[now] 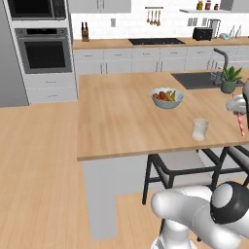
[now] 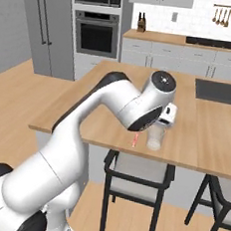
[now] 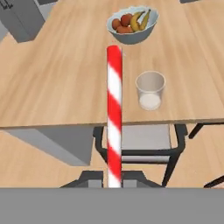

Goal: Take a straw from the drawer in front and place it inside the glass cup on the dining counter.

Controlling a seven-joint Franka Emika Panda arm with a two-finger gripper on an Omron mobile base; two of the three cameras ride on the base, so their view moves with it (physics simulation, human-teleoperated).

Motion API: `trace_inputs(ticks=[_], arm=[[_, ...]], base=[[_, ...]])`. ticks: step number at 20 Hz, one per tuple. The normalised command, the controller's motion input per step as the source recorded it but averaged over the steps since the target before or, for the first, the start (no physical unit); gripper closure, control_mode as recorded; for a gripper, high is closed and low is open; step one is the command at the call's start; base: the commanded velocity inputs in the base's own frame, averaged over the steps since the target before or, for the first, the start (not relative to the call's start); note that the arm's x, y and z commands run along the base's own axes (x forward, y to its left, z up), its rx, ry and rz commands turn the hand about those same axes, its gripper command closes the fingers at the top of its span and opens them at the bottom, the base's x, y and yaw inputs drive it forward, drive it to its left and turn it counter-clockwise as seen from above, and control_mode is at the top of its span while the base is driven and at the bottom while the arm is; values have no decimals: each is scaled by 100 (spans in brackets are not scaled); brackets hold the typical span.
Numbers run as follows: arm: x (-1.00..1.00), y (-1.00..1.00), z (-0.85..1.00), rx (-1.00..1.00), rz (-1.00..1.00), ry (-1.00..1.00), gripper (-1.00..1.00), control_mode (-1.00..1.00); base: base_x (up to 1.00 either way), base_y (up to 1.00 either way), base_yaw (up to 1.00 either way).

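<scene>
My gripper (image 3: 114,181) is shut on the red and white striped straw (image 3: 114,118), which points away from the hand over the front edge of the dining counter (image 3: 57,78). The glass cup (image 3: 150,90) stands upright on the wood, just right of the straw's far half and apart from it. In the left base view the gripper (image 1: 238,110) hangs at the right edge with the straw (image 1: 240,124) slanting down, right of the glass cup (image 1: 199,129). From the right base view the straw's tip (image 2: 133,140) shows under my arm, beside the cup (image 2: 155,138). The drawer is out of view.
A fruit bowl (image 1: 167,97) sits mid-counter beyond the cup. A sink (image 1: 194,80) and a potted plant (image 1: 230,79) are at the far right. Black-framed stools (image 1: 177,168) stand under the counter's near edge. The wall counter with a cooktop (image 1: 155,42) runs along the back.
</scene>
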Motion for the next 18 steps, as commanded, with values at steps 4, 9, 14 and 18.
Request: trace_inputs(ticks=[4, 9, 14, 18], arm=[[46, 0, -21, 0, 31, -49, 100, -100], [88, -5, 8, 9, 25, -39, 100, -100], [66, -4, 1, 7, 14, -28, 100, -100], [39, -1, -2, 1, 7, -22, 100, -100]], base=[[0, 0, 0], [0, 0, 0], [0, 0, 0], [0, 0, 0]])
